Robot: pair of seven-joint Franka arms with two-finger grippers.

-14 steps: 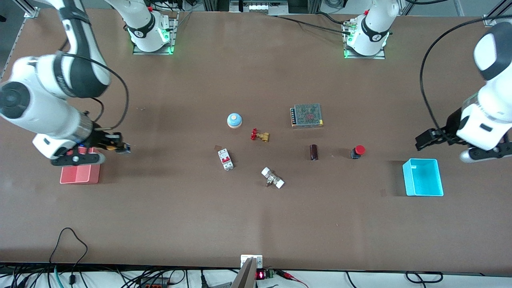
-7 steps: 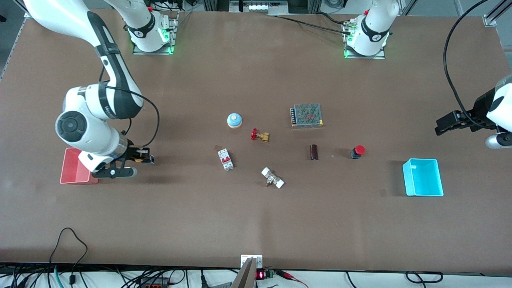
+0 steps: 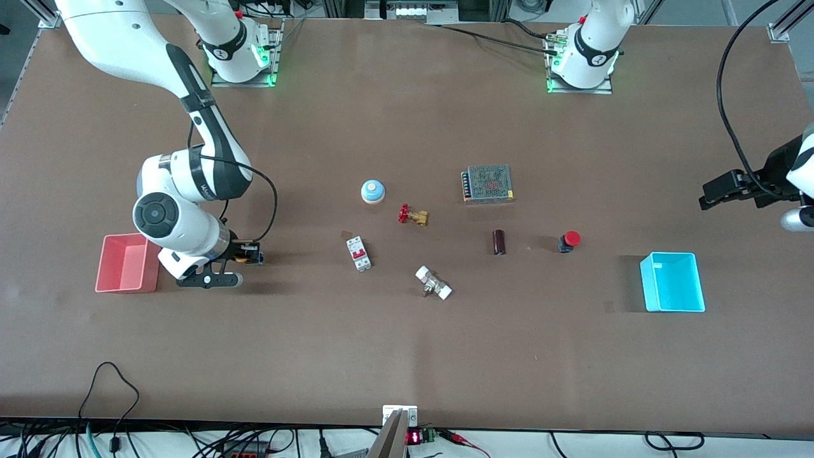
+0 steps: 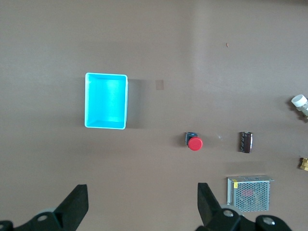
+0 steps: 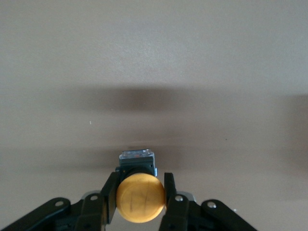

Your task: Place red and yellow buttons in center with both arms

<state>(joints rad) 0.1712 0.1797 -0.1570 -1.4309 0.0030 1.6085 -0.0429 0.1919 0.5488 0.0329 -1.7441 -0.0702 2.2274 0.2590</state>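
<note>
While the right gripper (image 5: 140,198) clamps the yellow button (image 5: 140,197) above bare table (image 3: 407,356) just beside the pink bin (image 3: 127,263), the red button (image 3: 568,241) sits on the tabletop between a dark cylinder (image 3: 499,242) and the cyan bin (image 3: 672,282). Left gripper (image 4: 142,211) spread wide, empty, waiting over the left arm's end of the table.

The red button (image 3: 568,240) sits on the table (image 3: 407,356) between the capacitor (image 3: 499,242) and the cyan bin (image 3: 672,282). The power supply (image 3: 488,183) lies farther from the front camera than the capacitor. The right gripper (image 3: 245,253) holds the yellow button (image 5: 140,198) above the table beside the pink bin (image 3: 126,271).
</note>
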